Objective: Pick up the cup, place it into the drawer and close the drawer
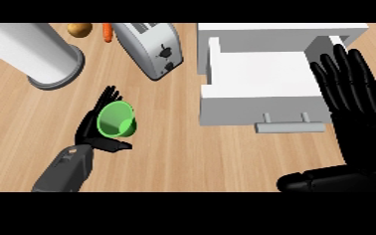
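Cup (117, 119), green, sits left of centre with its mouth turned up toward you. Your left hand (94, 132) is open around it: the fingers (110, 96) rise straight past its far side and the thumb stretches out past its near side, so they are not yet closed round it. You cannot tell whether it touches the desk (183, 154) or hangs just above it.

At 10 o'clock from the cup, well apart, stands a tall pale cylinder (40, 52) with a grey rim. Near 12 o'clock, at the far edge, a brown lump (79, 29) and an orange carrot (107, 32) lie side by side. At 1 o'clock is a silver toaster (150, 47), set at an angle with its lever end nearest the cup.

At 2 to 3 o'clock the white drawer (242, 110) stands pulled open, its handle (290, 126) on the near front wall. Bare wood lies between the cup and the drawer's left wall, and the toaster is the closest thing to that stretch.

Your right hand (345, 94) shows at the view's right edge, open, fingers straight and spread toward 12 o'clock. It overlaps the drawer's right wall.
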You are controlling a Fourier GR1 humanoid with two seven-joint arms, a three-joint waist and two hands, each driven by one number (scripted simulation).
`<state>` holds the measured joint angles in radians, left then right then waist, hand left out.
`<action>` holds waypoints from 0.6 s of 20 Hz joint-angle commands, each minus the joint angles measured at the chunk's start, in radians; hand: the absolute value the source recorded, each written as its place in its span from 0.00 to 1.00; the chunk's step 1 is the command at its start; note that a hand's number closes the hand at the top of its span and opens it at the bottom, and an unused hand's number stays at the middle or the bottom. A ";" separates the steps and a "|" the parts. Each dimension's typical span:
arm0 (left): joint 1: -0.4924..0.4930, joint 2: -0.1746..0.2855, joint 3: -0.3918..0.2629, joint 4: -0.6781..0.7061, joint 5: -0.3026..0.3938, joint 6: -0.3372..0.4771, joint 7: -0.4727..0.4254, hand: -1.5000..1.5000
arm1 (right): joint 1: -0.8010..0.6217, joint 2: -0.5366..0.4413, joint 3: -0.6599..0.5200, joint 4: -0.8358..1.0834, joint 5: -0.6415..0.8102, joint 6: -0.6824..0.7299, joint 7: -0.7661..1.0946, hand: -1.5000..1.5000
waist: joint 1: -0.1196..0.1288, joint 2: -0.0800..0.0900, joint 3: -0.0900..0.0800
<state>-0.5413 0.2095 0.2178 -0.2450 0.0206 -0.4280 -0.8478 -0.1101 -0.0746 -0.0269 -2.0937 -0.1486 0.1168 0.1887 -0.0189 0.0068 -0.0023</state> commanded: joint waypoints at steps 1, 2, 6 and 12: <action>0.019 -0.036 0.001 -0.009 0.019 -0.133 -0.073 0.00 | -0.014 -0.019 -0.008 0.014 -0.009 0.010 0.026 0.00 | 0.008 -0.003 0.001; 0.028 -0.018 -0.009 0.000 0.007 -0.155 -0.089 0.00 | -0.004 0.013 0.029 0.011 0.028 -0.004 -0.013 0.00 | 0.004 -0.001 0.000; 0.003 -0.016 -0.007 -0.018 0.026 -0.230 -0.075 1.00 | -0.008 -0.007 -0.018 0.049 -0.003 0.008 -0.014 0.00 | 0.004 0.001 0.000; 0.012 -0.036 -0.017 -0.065 0.013 -0.137 -0.157 1.00 | 0.039 -0.031 -0.043 -0.004 -0.041 0.047 -0.037 0.00 | 0.000 -0.001 0.001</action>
<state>-0.5349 0.1741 0.2067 -0.2920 0.0395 -0.4782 -0.8713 -0.0854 -0.0830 -0.0352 -2.1052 -0.1617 0.1340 0.1810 -0.0205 0.0067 -0.0025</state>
